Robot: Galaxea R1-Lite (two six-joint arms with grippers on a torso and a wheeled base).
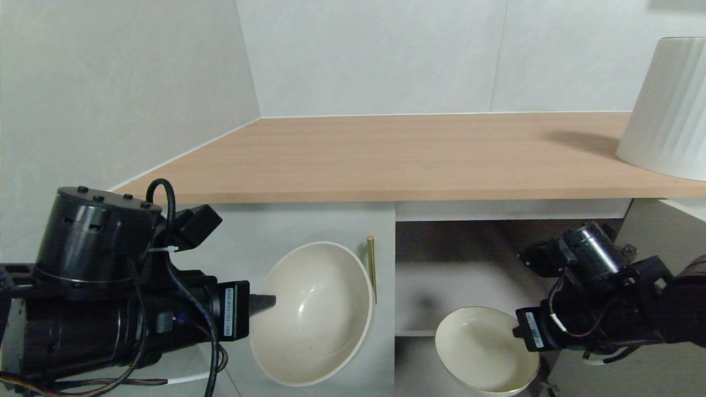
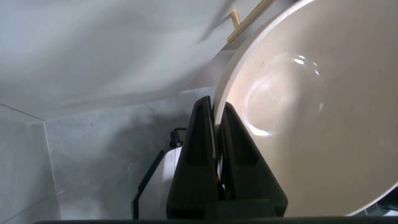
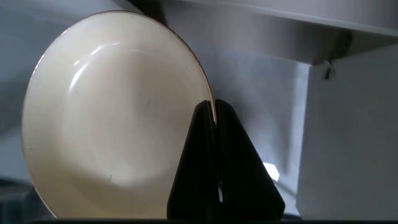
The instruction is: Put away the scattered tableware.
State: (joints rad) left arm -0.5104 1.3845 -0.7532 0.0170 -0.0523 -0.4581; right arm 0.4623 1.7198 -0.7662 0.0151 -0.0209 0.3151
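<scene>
Nearest the open cupboard, the right pincer pinches the small bowl by its rim; the left pincer pinches the large bowl.

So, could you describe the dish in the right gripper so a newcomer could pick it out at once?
Below the wooden countertop, find the open cabinet bay on the robot's right. The dish is in front of it, pinched at its rim by the right gripper. It is smaller and shallower than the bowl by the brass handle.

Wooden counter, white lampshade (ribbed)
</scene>
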